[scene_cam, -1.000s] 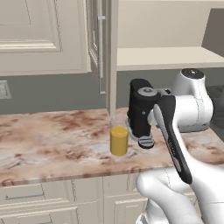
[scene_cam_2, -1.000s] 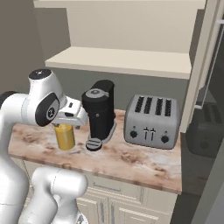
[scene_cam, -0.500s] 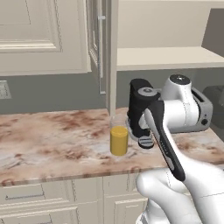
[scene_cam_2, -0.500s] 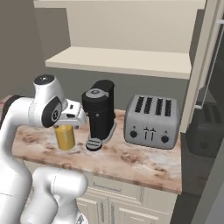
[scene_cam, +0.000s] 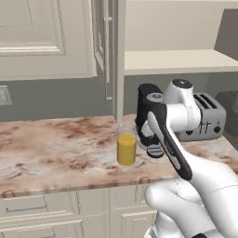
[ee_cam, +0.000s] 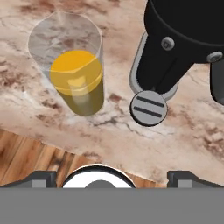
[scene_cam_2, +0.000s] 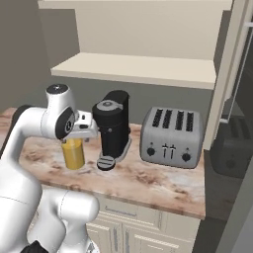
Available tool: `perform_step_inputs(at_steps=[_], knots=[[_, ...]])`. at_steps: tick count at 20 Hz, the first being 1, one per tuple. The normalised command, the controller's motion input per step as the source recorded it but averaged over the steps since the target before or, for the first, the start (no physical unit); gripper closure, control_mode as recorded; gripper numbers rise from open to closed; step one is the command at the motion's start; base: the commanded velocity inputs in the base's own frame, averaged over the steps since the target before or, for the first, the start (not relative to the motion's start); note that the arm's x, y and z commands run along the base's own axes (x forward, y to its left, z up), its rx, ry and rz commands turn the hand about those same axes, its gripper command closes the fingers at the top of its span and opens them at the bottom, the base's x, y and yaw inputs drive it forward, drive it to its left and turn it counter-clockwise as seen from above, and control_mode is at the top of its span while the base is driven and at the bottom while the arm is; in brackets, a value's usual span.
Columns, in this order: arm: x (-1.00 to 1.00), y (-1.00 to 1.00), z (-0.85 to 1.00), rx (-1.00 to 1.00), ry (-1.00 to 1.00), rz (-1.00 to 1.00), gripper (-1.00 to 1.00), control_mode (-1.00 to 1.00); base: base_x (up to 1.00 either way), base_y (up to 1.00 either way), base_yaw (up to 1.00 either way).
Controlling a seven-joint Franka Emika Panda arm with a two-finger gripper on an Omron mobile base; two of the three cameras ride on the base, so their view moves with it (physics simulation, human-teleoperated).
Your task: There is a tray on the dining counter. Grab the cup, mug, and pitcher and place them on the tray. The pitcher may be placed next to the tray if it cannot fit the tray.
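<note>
The pitcher (scene_cam: pixel 126 148) (scene_cam_2: pixel 73 153) (ee_cam: pixel 78 83) is a clear glass cylinder part full of orange-yellow liquid. It stands upright on a marbled worktop (scene_cam: pixel 56 148), just left of a black coffee machine. My gripper (ee_cam: pixel 116 177) hangs above the worktop's front edge, open, with nothing between its fingertips (ee_cam: pixel 43 177). In the hand view the pitcher lies ahead and off to the left of the fingers. In the base views the hand (scene_cam: pixel 149 135) (scene_cam_2: pixel 83 129) sits close beside the pitcher's top, against the coffee machine. The tray, cup, mug and dining counter are out of view.
The black coffee machine (scene_cam: pixel 146 100) (scene_cam_2: pixel 112 126) (ee_cam: pixel 183 48) stands right beside the pitcher, its round drip plate (ee_cam: pixel 148 107) toward the front. A silver toaster (scene_cam: pixel 209 118) (scene_cam_2: pixel 172 137) is further right. Cream cabinets and a shelf (scene_cam_2: pixel 138 69) hang above; drawers sit below.
The arm's wrist has swung left toward the pitcher, bringing the hand closer to it. The gripper stays open. The pitcher has not moved.
</note>
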Motion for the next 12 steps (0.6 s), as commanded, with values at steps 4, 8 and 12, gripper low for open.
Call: perform_step_inputs(at_steps=[4, 8, 12], knots=[[0.04, 0.10, -0.09, 0.00, 0.05, 0.13, -1.00, -1.00, 0.00, 0.00, 0.00], [0.01, 0.18, -0.05, 0.00, 0.06, 0.10, -1.00, -1.00, 0.00, 0.00, 0.00], [0.01, 0.16, -0.09, 0.00, 0.03, 0.09, -1.00, -1.00, 0.00, 0.00, 0.00]])
